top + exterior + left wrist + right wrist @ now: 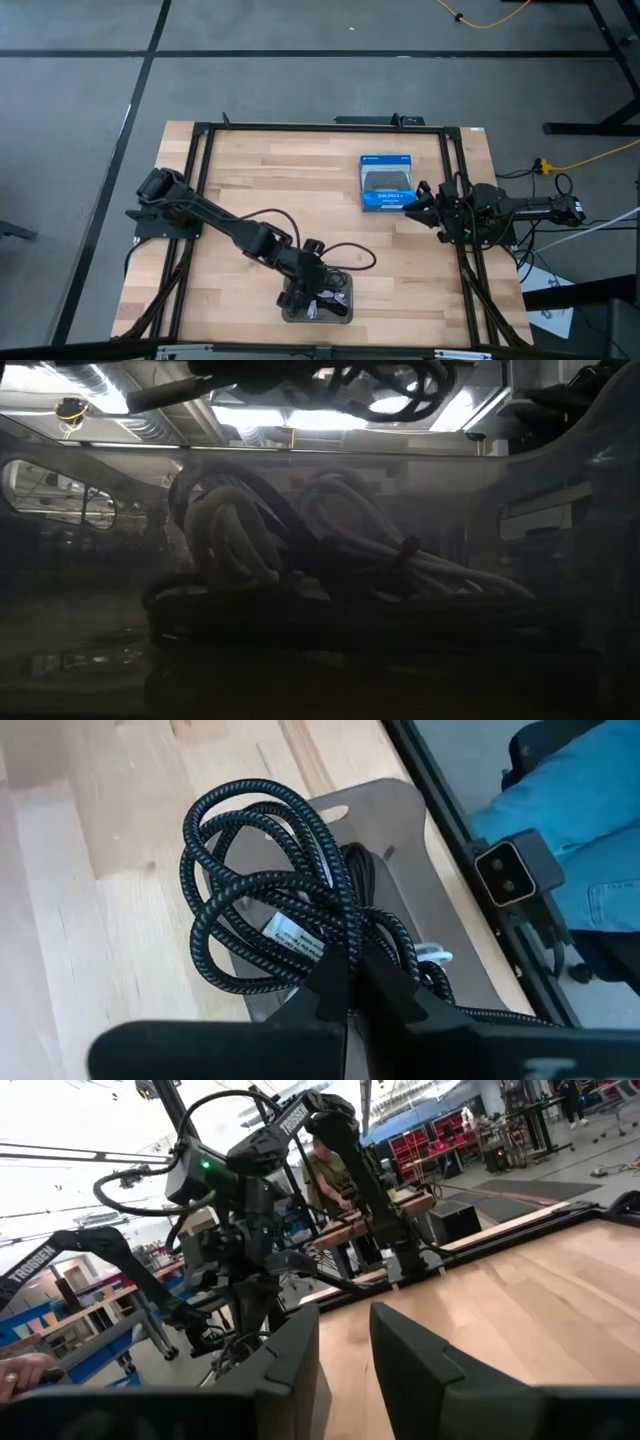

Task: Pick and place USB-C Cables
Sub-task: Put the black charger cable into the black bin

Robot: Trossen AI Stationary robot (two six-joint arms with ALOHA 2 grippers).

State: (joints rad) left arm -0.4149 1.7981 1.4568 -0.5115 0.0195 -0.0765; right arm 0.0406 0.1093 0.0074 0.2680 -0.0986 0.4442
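A black braided USB-C cable [265, 880], coiled and carrying a white label, fills the left wrist view. My left gripper [352, 970] is shut on it above a clear tray [400, 810] at the table's near edge [345, 312]. More black and white cable bundles [330, 550] lie in that tray. In the high view my left gripper [303, 290] stands over the tray. My right gripper [418, 197] waits open beside the blue box [386, 183], its fingers [345, 1330] on nothing. My left gripper pinches several strands of the black coil [335, 945] between its two fingers, close to the white label [290, 935]. The loops spread out ahead of the fingertips over the tray. Whether the coil still touches the tray or the cables under it, I cannot tell.
A black frame rail [200, 190] runs around the wooden table top. The blue box lies slightly right of centre. A small camera block [510, 875] sits on the near rail beside the tray. A person's blue-clad leg [580, 810] shows beyond the near edge. Bare wood [290, 180] spans the middle.
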